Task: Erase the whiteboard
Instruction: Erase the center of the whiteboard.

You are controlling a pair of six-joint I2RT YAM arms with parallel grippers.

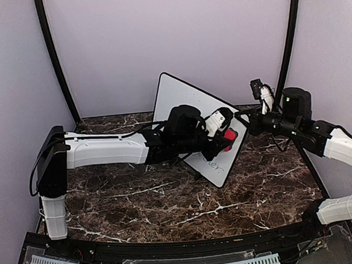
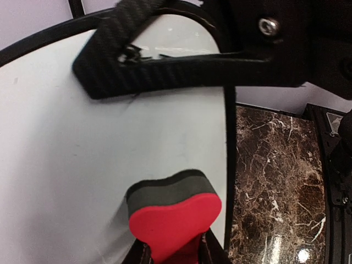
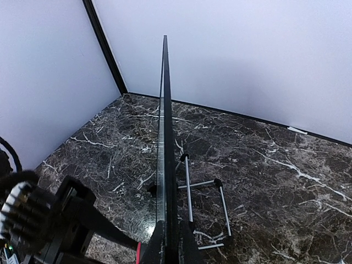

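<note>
pressing too hard, the left claw point(image 2: 175, 254), clenched on the eraser point(image 2: 175, 217), may push the whiteboard point(image 2: 82, 154) out of the right claw point(image 3: 166, 253) pinching its edge.

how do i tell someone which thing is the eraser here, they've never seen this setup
On the dark marble table, find the big whiteboard standing tilted in the middle. Near its right edge the left gripper pinches the eraser against the board's face. It is the only red thing there, a small block with a dark grey pad layer.
</note>
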